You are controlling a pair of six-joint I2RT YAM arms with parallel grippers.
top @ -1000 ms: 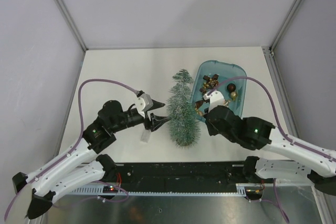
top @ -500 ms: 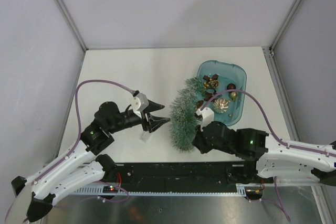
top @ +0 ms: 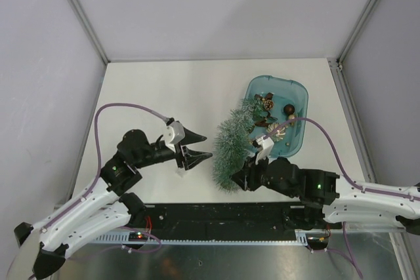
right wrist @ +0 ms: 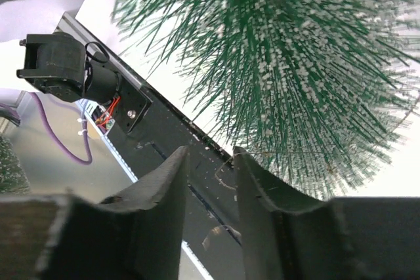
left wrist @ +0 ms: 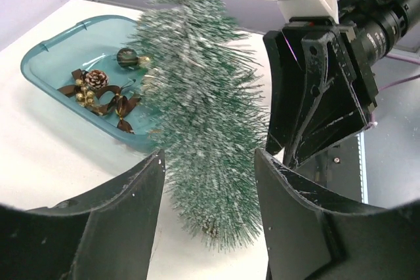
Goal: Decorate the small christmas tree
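Small christmas tree [top: 231,147]: at mid-table, tilted, its base towards the near edge and its tip leaning far-right over the left rim of the blue tray [top: 302,95]. Whether the base rests flat on the table [top: 157,90] cannot be told.

Left gripper [top: 207,147]: jaws wide apart, empty, just left of the tree and not touching it.

Right gripper [right wrist: 210,154]: at the tree's near lower end, jaws narrowly parted, nothing between them; bristles lie just beyond the fingertips.

Tray contents: pinecone [left wrist: 97,79], dark bauble [left wrist: 127,57], brown bows.
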